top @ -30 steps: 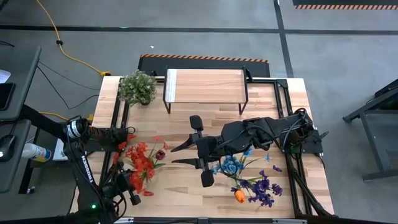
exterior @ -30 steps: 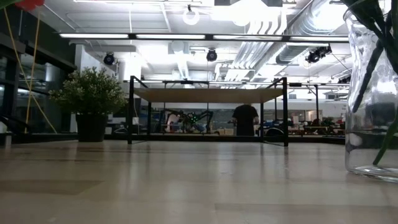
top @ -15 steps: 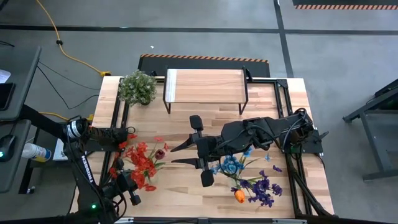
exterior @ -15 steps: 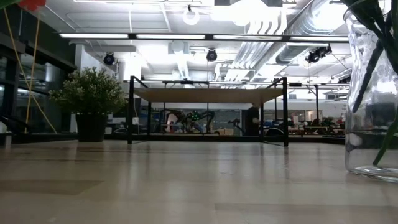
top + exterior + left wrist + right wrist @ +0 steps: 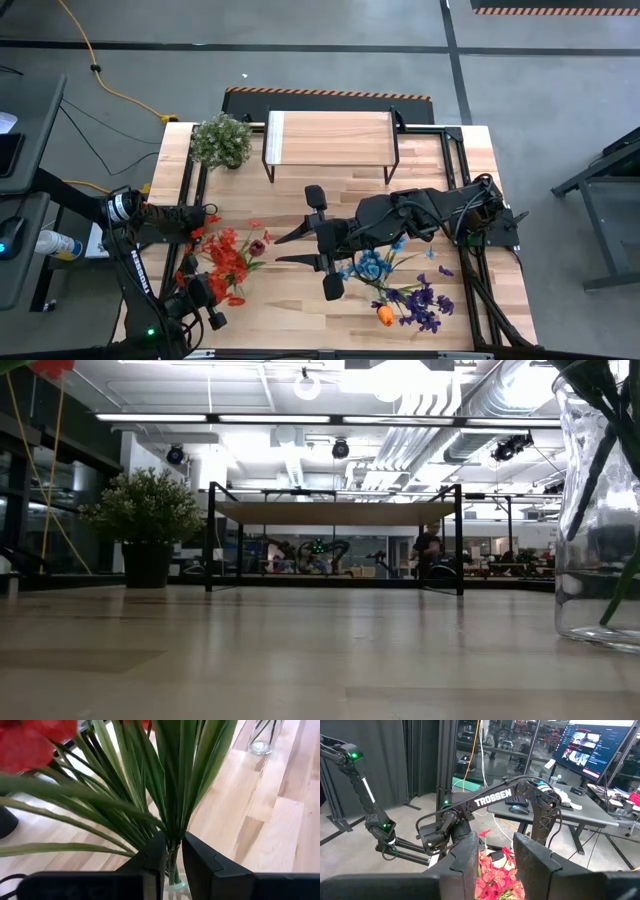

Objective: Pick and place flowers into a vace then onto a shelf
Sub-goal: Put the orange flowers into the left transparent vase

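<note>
The left gripper (image 5: 171, 855) sits low over the table's front-left corner, its two dark fingers (image 5: 150, 857) clenched on the green stems of a bunch of red flowers (image 5: 228, 262), whose blooms fan out across the boards toward the middle. In the left wrist view long green leaves crowd the frame and hide part of the table beyond; something pale and glassy shows just below the stems, possibly a vase rim, though I cannot tell.

The right gripper (image 5: 300, 247) hangs over the table's centre with its fingers part open and nothing between them, pointing toward the left arm (the right wrist view looks straight at that arm, with the red blooms low in the frame).

Beside the right arm's forearm stand more flowers: blue flowers (image 5: 373, 266), purple flowers (image 5: 425, 305) and an orange tulip (image 5: 385, 316), all in a glass vase near the front-right.

The shelf (image 5: 329, 138) stands at the table's far edge with nothing on its plank top. A potted plant (image 5: 221, 141) stands just to its left. In the low view a clear glass vase (image 5: 598, 520) holding green stems stands close at the right edge.
</note>
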You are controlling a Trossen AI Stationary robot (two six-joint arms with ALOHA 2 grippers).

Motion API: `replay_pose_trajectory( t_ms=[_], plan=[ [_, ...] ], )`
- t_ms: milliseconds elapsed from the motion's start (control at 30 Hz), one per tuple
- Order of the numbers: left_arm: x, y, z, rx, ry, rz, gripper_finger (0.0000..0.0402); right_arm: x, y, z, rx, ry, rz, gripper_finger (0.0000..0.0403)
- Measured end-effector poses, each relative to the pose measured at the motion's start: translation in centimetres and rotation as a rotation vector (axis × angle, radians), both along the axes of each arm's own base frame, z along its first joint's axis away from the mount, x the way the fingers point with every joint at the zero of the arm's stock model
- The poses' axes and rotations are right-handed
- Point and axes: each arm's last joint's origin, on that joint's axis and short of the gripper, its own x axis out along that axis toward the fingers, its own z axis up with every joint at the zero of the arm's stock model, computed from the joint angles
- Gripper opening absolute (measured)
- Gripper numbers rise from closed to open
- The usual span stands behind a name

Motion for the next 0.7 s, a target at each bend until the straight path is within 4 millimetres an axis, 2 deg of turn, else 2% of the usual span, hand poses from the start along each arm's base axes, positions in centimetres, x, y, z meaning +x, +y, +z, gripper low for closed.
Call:
replay_pose_trajectory(
  t_ms=[167, 467, 700],
  plan=[
    [-0.1, -0.1, 0.1, -0.021, 0.034, 0.019, 0.0094, 0.0, 0.0, 0.0, 0.000, 0.000, 0.000, 0.0114],
    [0.2, -0.7, 1.6, -0.073, 0.023, 0.013, 0.0095, 0.0, 0.0, 0.0, 0.000, 0.001, 0.007, 0.0114],
    [0.0, -0.7, 1.5, -0.104, 0.094, 0.044, 0.0095, 0.0, 0.2, 0.0, 0.005, 0.003, 0.058, 0.0114]
  ],
)
